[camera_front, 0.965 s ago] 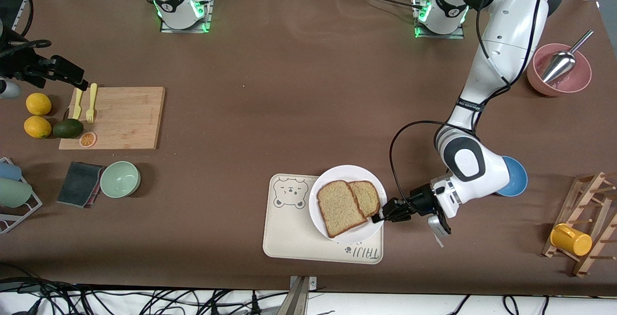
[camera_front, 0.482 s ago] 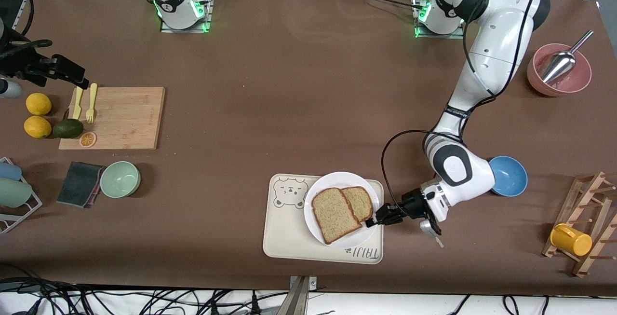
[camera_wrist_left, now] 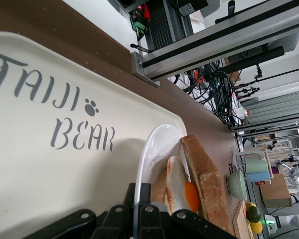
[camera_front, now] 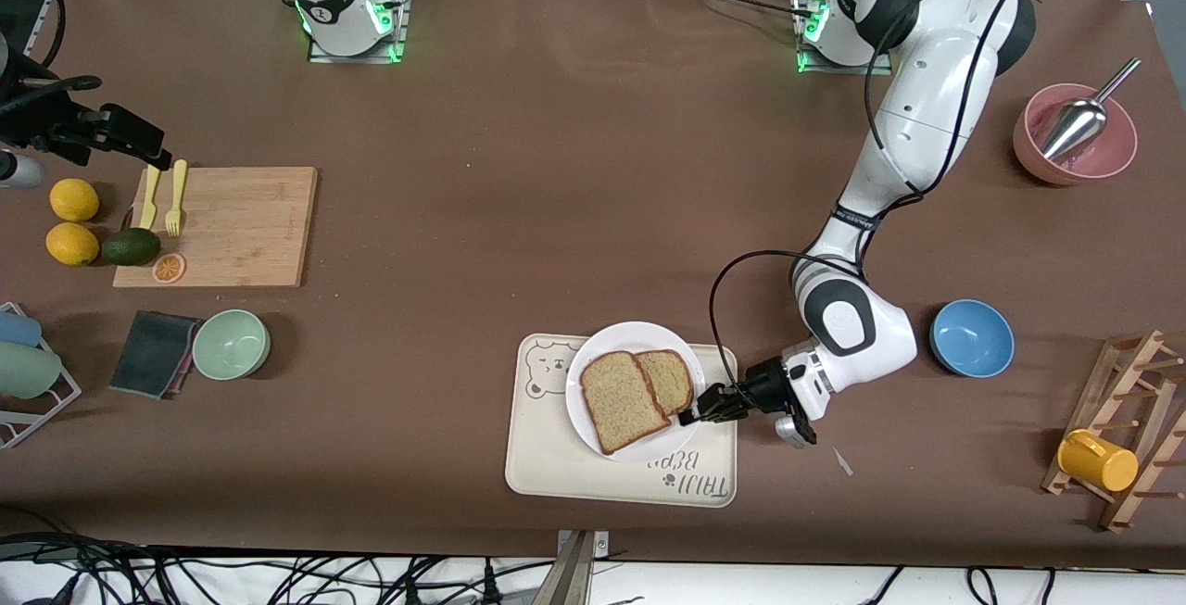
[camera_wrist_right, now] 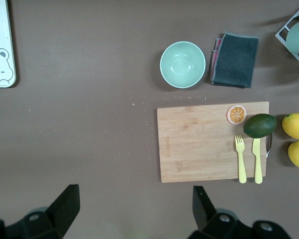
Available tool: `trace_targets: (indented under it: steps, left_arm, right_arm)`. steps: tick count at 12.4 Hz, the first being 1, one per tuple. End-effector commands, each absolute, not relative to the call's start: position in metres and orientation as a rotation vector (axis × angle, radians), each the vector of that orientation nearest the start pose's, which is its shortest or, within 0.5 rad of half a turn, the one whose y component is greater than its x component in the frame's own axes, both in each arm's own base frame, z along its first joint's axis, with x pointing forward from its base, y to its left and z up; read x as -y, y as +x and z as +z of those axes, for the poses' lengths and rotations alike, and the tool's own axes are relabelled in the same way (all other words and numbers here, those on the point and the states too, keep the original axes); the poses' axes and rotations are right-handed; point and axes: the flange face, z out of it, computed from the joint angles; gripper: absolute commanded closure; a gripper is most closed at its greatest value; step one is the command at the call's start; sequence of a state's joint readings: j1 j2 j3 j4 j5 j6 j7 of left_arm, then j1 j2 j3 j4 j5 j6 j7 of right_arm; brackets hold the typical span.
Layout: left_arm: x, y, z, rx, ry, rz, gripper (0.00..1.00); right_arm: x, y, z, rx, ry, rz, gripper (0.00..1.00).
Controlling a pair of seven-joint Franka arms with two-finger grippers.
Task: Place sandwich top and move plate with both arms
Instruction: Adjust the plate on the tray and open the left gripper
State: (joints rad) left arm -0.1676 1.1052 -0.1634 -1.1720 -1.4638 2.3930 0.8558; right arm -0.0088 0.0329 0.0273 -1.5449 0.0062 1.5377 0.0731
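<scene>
Waiting high over the cutting board (camera_front: 215, 226) at the right arm's end of the table, the right gripper (camera_wrist_right: 134, 211) held its fingers wide apart on nothing. Two lemons (camera_front: 73, 199) lay beside that board and one avocado on its edge. One plate (camera_front: 593, 359) sat on the bear tray (camera_front: 556, 466) by the table's near edge, carrying two slices, the sandwich top (camera_front: 616, 399) apparently leaning on the egg slice (camera_wrist_left: 178, 185). Clamped on the plate's rim was the left gripper (camera_front: 693, 415).
</scene>
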Motion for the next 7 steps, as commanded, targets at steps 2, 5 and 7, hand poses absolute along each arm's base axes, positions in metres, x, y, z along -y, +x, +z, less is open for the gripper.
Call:
trace_targets:
  steps: [2,5,7]
  left_arm:
    - [0.2222,0.7458,0.1251,-0.038,2.003,0.482,1.0]
    - [0.2224,0.7474,0.1189,-0.032,2.002,0.489,1.0]
    - [0.2212,0.747,0.117,-0.034,2.003,0.488,1.0]
  right_arm:
    - [-0.0104,0.5574,0.6239,-0.07,-3.115,0.066,0.0]
    - [-0.0087,0.5574,0.6239,-0.077,-3.115,0.066,0.0]
    - [-0.0087,0.5574,0.6239,-0.085,-3.115,0.066,0.0]
